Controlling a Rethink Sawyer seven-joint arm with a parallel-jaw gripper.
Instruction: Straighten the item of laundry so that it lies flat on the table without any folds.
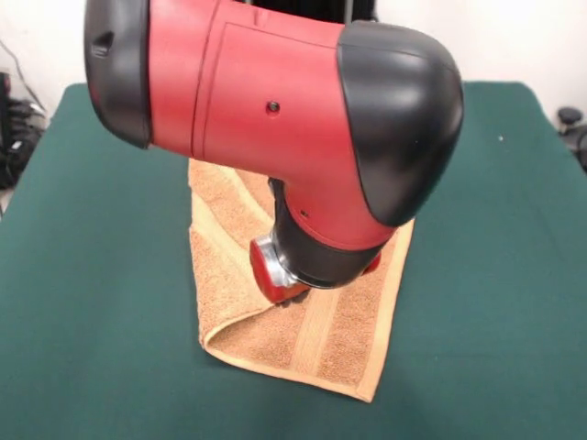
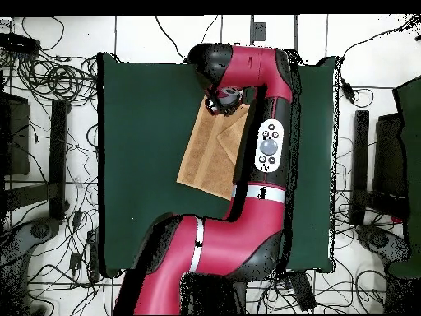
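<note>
Near the middle of the table [image 1: 83,302] the towel [image 1: 275,344] lies with one corner folded over. The gripper [image 1: 292,295] is pressed low upon it; its state cannot be told. The flap should be drawn outward, kept low.

No text, label, brand, number or sign is legible anywhere.

The arm [image 1: 275,101] has glossy red shells, rounded black joint caps, white bands and a button panel [image 2: 269,146].
</note>
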